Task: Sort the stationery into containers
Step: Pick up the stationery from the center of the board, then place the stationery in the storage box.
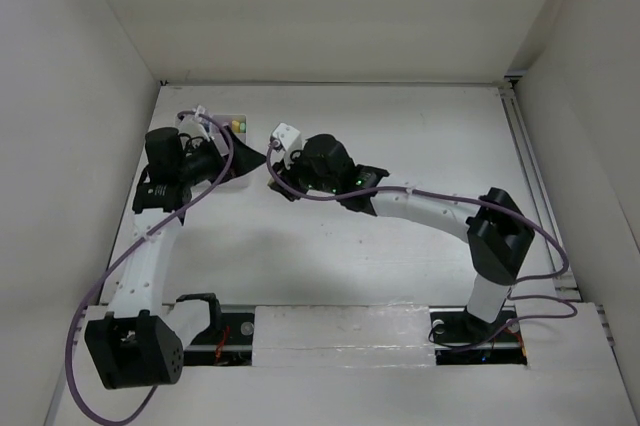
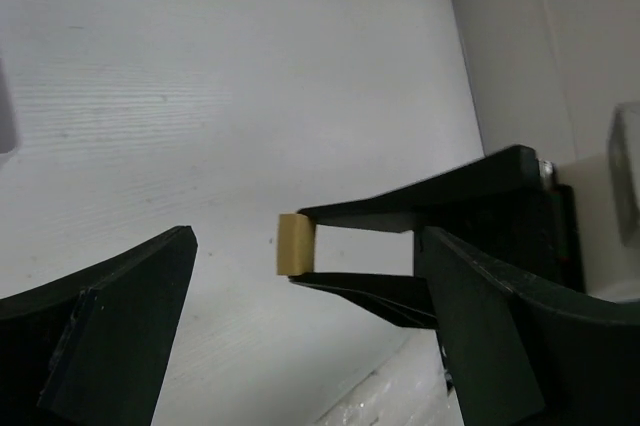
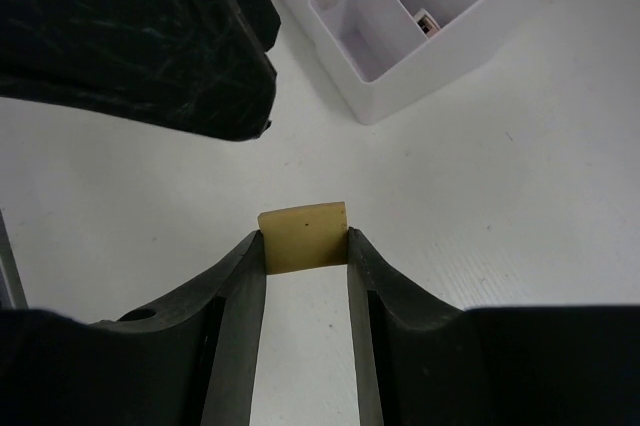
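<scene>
My right gripper (image 3: 305, 239) is shut on a small tan eraser block (image 3: 303, 236), held well above the table. The left wrist view shows this eraser (image 2: 296, 244) pinched at the tips of the right gripper's black fingers (image 2: 400, 216). It hangs just beyond the wide-apart jaws of my open left gripper (image 2: 305, 331), which touch nothing. The white divided organizer tray (image 3: 385, 96) stands just beyond the eraser, at the table's far left (image 1: 238, 116). Yellow and green markers (image 1: 237, 126) lie in one compartment. A small item (image 3: 427, 21) sits in another.
The left gripper's black body (image 3: 130, 36) looms close on the left of the eraser, in the right wrist view. Enclosure walls (image 1: 90, 96) stand around the white table. A rail (image 1: 535, 176) runs along its right side.
</scene>
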